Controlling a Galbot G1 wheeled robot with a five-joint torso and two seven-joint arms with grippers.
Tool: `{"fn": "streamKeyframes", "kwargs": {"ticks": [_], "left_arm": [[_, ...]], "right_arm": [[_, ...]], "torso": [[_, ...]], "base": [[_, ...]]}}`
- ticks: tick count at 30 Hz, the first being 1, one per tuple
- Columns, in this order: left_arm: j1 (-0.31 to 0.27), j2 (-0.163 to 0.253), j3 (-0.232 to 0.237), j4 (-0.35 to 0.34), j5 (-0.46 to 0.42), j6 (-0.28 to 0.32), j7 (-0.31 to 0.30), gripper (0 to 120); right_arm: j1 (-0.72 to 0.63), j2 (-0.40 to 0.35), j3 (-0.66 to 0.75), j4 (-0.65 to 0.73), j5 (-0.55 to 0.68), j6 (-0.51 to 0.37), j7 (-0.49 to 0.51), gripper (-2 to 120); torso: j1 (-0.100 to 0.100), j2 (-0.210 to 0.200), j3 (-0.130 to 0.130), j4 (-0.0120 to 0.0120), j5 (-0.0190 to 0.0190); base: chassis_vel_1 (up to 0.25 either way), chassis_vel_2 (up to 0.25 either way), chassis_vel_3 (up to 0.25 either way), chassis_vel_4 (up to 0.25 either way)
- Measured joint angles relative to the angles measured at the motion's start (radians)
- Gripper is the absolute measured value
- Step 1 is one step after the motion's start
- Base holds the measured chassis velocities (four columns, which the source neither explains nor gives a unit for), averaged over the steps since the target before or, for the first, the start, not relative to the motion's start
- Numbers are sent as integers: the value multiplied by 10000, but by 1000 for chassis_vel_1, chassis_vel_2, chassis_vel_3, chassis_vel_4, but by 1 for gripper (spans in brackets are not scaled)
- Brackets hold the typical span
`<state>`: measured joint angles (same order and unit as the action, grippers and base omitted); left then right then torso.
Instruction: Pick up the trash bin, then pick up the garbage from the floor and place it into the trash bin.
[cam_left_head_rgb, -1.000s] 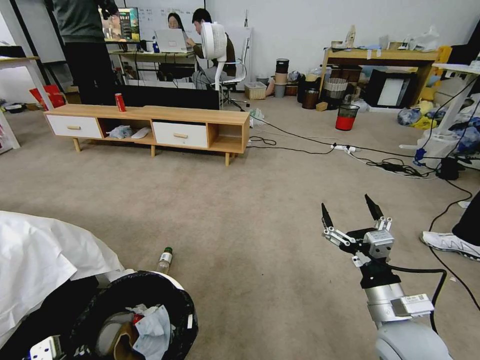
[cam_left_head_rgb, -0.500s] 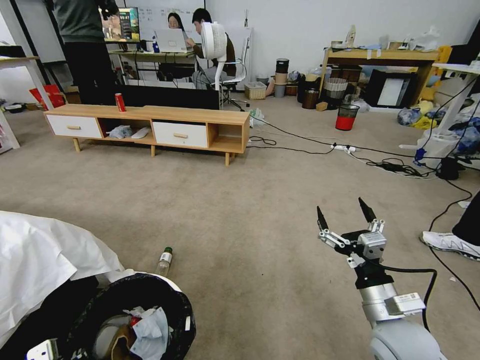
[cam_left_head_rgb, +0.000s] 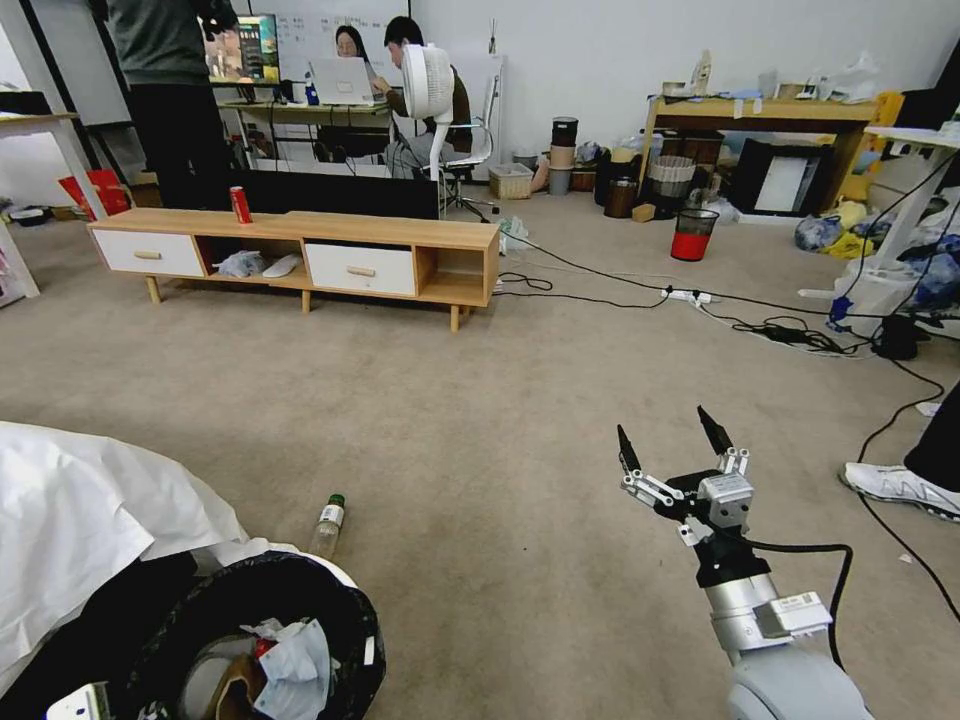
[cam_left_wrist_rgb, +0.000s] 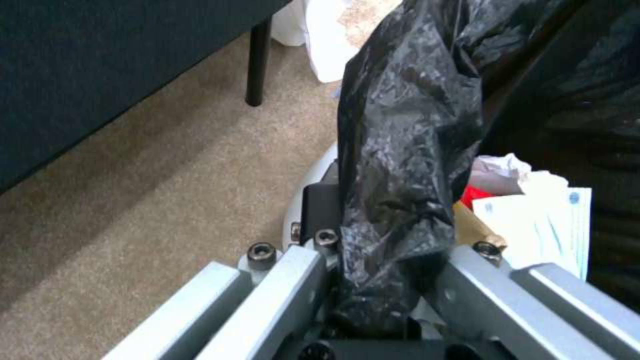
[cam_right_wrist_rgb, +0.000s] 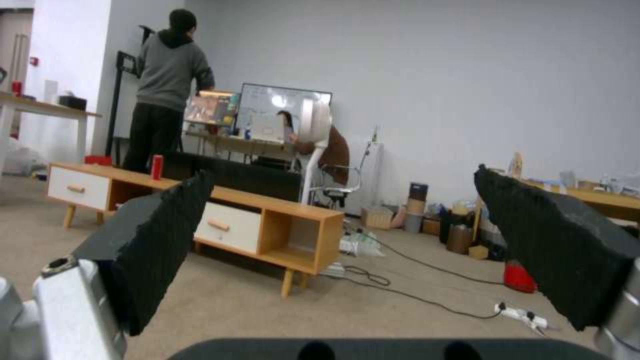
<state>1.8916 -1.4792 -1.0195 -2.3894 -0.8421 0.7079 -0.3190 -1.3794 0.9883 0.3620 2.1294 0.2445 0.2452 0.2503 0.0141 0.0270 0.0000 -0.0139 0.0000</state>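
One bottle (cam_left_head_rgb: 327, 522) left of right gripper (cam_left_head_rgb: 670, 440)

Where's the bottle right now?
In the head view the bottle lies on the carpet at lower left, just beyond the trash bin and beside the white sheet.

Right arm raised and empty, left gripper clamped.

The right arm reaches forward from the lower right of the head view, forearm rising to a wrist with a cable looped off it; the right gripper (cam_left_head_rgb: 670, 438) points up and away, its two black fingers (cam_right_wrist_rgb: 153, 240) spread wide with nothing between them. The left gripper (cam_left_wrist_rgb: 373, 280) sits low at the robot's left side, its grey jaws closed tight on a fold of the bin (cam_left_wrist_rgb: 407, 150) liner at the rim, pinching it between them.
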Motion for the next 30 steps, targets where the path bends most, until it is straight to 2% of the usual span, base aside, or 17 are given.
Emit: {"fn": "streamKeyframes", "kwargs": {"ticks": [19,30], "left_arm": [[-93,-22,-38,133,41,-123,55,0],[-134,-48,-44,163,-112,-200,47,0]], "right_arm": [[221,-26,-210,-250,48,66,-38,100],[420,0,-460,-451,42,97,-63,100]], "torso": [[0,0,0,2,0],[1,0,1,0,1]], "base": [[0,0,0,0],[-81,-77,78,65]]}}
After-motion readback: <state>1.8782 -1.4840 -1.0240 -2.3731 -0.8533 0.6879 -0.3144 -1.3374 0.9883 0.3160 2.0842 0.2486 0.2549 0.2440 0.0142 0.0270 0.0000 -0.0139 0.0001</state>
